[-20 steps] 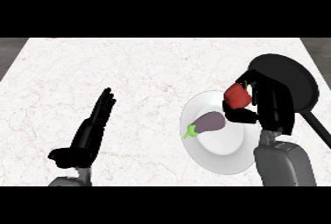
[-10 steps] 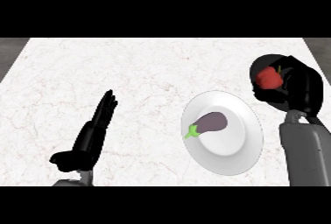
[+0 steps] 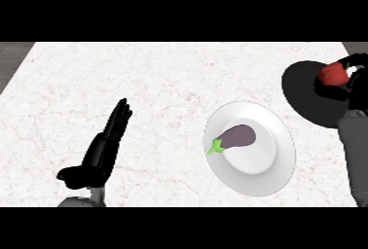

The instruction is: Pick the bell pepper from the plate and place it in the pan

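So since the earlier frames the right hand [image 3: 350, 83] has carried the bell pepper [image 3: 332, 74] off the plate [image 3: 282, 146] and further over to the right. A second ago it was right at the plate's upper right edge, half a second ago it was over the pan [image 3: 309, 97], and now it's out by the pan's far right side, close to the edge of the view. The left hand [image 3: 101, 151] hasn't budged at all.

Where things are now: the red bell pepper sits up over the upper right part of the black pan, with the right hand's dark fingers curled around it, so it's being held. Can't tell if the pepper is touching the pan's surface or hanging above it. The grey right forearm [image 3: 354, 151] comes up along the right edge of the view.

Counts: one bell pepper, one pan, one white plate, one eggplant [image 3: 236, 137]. The eggplant is purple with a green stem end and lies on the left part of the plate, stem pointing lower left. The plate sits just beside the pan, to its lower left, on the white marble counter [image 3: 158, 78].

The left hand is on the left side of the counter, fingers straight and pointing up, open, resting, well apart from the plate and holding nothing.
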`<state>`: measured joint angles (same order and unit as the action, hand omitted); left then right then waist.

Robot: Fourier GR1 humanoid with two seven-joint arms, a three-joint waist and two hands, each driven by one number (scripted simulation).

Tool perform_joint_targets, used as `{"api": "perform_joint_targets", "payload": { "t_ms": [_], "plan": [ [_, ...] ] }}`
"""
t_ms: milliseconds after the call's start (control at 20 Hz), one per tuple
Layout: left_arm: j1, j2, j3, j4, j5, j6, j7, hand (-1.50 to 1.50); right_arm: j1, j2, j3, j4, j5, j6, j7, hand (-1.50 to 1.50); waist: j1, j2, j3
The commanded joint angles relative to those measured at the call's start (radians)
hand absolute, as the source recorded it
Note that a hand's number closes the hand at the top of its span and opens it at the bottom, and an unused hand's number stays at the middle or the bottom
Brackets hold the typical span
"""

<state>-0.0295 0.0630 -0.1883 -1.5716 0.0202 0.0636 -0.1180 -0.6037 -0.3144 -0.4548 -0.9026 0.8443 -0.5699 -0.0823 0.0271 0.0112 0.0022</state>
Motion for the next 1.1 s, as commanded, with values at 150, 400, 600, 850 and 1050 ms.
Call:
{"api": "perform_joint_targets", "payload": {
  "t_ms": [150,400,600,850,1050],
  "plan": [
    [-0.001,-0.008,-0.030,-0.049,-0.016,-0.003,0.026,0.00,-0.149,-0.137,-0.129,0.371,-0.109,-0.112,-0.224,1.50,0.032,0.011,0.003],
    [-0.041,0.009,-0.006,-0.018,0.001,-0.029,0.029,0.00,-0.176,-0.216,-0.102,0.553,-0.066,0.094,-0.094,-1.50,0.045,0.021,0.001],
    [-0.057,-0.003,-0.012,-0.010,0.004,-0.030,0.038,0.00,-0.229,-0.239,-0.033,0.657,-0.007,0.268,-0.062,-1.50,0.061,0.024,0.002],
    [-0.059,0.000,-0.003,0.031,0.005,-0.043,-0.004,0.00,-0.275,-0.228,-0.102,0.685,-0.089,0.321,-0.168,-1.50,0.059,0.030,0.005],
    [-0.063,-0.023,-0.017,0.009,-0.009,-0.015,0.026,0.00,-0.248,-0.172,-0.196,0.643,-0.188,0.220,-0.312,-1.50,0.044,0.023,0.007]
  ]
}}
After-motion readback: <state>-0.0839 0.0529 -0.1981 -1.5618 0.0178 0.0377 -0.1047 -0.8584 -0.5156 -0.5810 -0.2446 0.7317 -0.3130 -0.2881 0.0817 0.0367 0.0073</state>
